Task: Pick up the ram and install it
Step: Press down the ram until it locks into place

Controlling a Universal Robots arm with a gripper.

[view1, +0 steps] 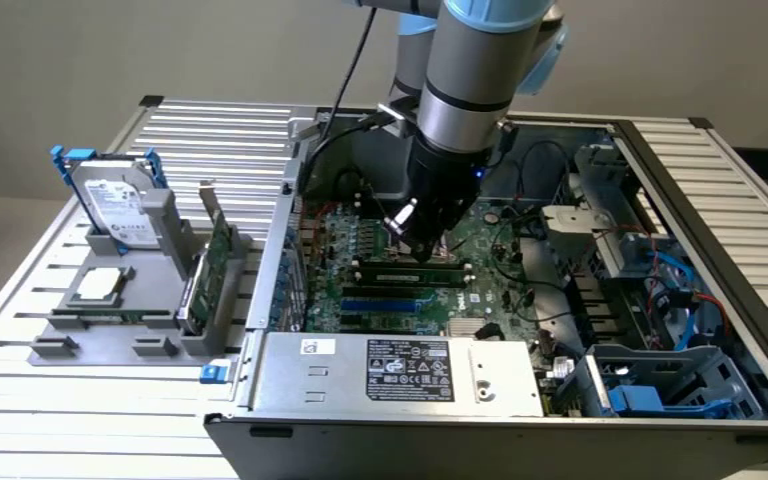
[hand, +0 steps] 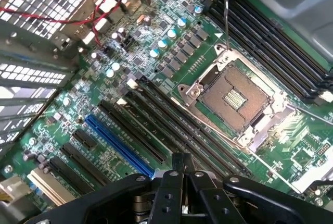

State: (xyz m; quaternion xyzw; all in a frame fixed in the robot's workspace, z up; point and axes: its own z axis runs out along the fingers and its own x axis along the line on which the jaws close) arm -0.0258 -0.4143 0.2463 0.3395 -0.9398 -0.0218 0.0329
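Pincer [hand: 183, 174] closed to a sliver over the motherboard [hand: 171, 57], no ram in its hold.

1. The gripper [view1: 420, 243] tip shows below the arm's own body in the exterior view, so its place over the board is visible.
2. Wrist view chops the gripper [hand: 183, 174] body off at the edge.
3. The motherboard [hand: 156, 57] chip markings are too tiny to read.
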